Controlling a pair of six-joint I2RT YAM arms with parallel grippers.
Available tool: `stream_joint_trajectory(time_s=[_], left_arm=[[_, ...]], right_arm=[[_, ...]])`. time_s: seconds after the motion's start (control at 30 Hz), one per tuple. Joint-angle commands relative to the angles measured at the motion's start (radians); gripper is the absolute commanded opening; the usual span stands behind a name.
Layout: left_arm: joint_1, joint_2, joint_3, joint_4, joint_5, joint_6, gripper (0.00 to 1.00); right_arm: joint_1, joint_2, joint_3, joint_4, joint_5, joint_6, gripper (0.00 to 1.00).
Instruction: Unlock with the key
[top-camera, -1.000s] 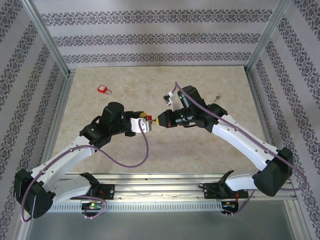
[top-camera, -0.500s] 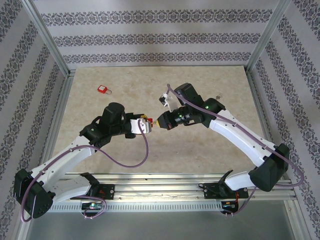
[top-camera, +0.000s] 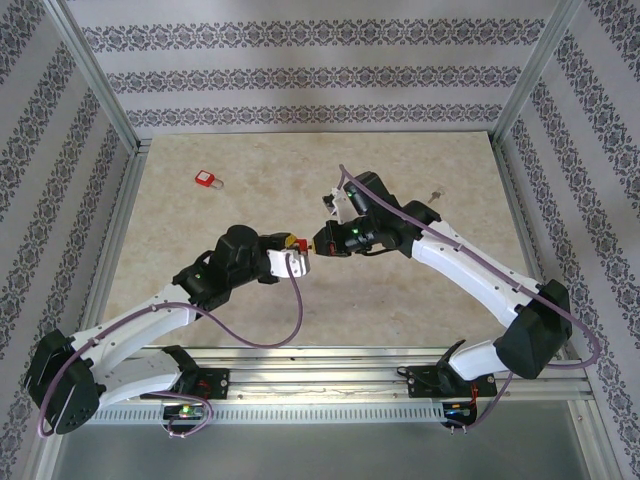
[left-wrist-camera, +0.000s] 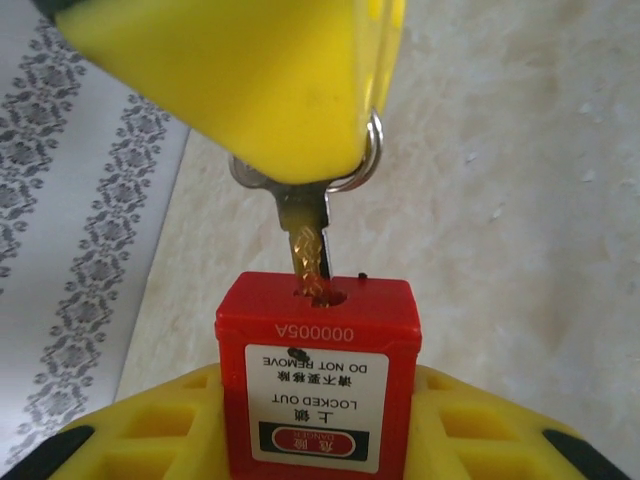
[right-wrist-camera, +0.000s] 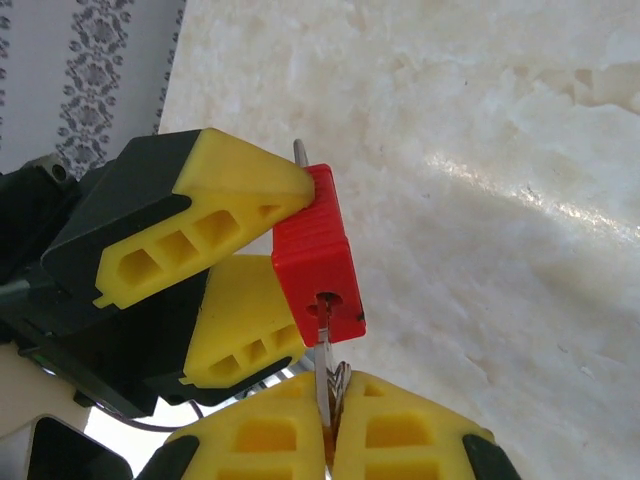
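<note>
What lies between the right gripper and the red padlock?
The key, pinched by the right gripper, its tip entering the padlock; the left wrist view shows it.

A pale, marbled beige bench (top-camera: 250, 160) sits enclosed by 3 walls (top-camera: 320, 75) papered white with grey floral bands, horizontal at the back and slanting at the sides. Aluminium posts (top-camera: 92, 75) mark the back corners. Soft light gleams on the bench, and a metal rail (top-camera: 320, 362) edges its near side.

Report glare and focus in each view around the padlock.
Left wrist: padlock label sharp and readable, right gripper's fingers above it look soft. Right wrist: bright glare streak on the table. Top external: even light, no harsh glare.
</note>
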Motion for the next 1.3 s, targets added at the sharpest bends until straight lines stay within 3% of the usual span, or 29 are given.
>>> stream_joint_trajectory(time_s=[0.0,0.43,0.53,0.73,0.93,1.1,1.27], left_arm=[[-0.059,-0.023,0.054,0.315,0.138,-0.021,0.0],[-0.073,-0.04,0.155,0.267,0.353,-0.276,0.0],[-0.086,-0.04,0.15,0.246,0.31,-0.246,0.0],[-0.098,-0.038,0.062,0.39,0.171,-0.16,0.0],[-0.144,0.099,0.0,0.8,-0.072,-0.004,0.0],[-0.174,0.209,0.032,0.965,-0.139,0.111,0.0],[-0.182,0.256,0.052,1.056,-0.187,0.145,0.0]], right_arm=[[0.019,0.04,0.0,0.15,-0.06,0.047,0.0],[0.022,0.055,-0.085,0.263,-0.087,-0.014,0.0],[0.022,0.048,-0.083,0.258,-0.081,-0.006,0.0],[-0.011,0.021,-0.102,0.291,-0.108,0.078,0.0],[-0.068,0.001,-0.188,0.584,-0.141,0.439,0.0],[-0.099,-0.016,-0.186,0.663,-0.12,0.61,0.0],[-0.134,-0.04,-0.24,0.774,-0.106,0.753,0.0]])
